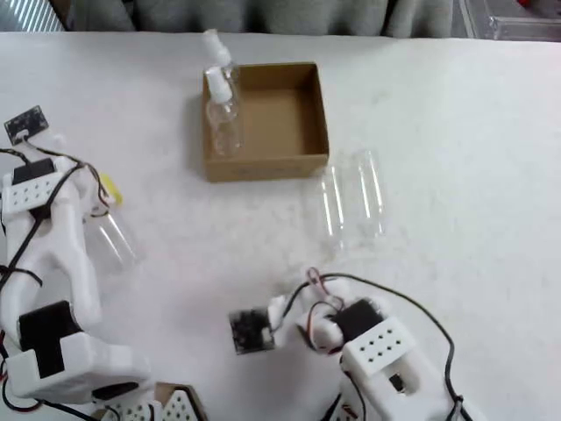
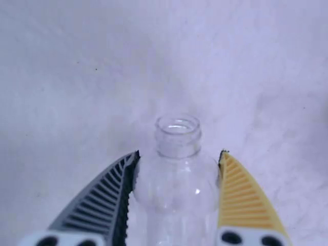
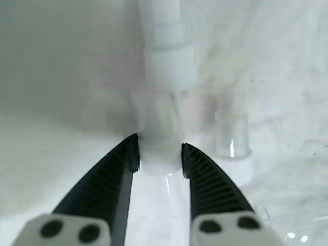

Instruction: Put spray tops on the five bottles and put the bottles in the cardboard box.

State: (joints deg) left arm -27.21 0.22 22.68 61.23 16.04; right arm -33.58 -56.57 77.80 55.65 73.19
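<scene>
My left gripper (image 2: 179, 154) clamps a capless clear bottle (image 2: 177, 197) at its shoulders, jaws spread to its width, the neck poking past the tips. My right gripper (image 3: 159, 146) is nearly closed, its tips pinching a white spray top (image 3: 166, 66).

White arms (image 1: 66, 254), black cables (image 1: 412, 303); ribbed jaws: left grey and yellow; right black

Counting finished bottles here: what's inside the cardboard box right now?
A clear bottle with a white spray top lies along one side wall of the cardboard box. Another spray top sits by the far rim; whether its bottle lies inside the box cannot be told.
</scene>
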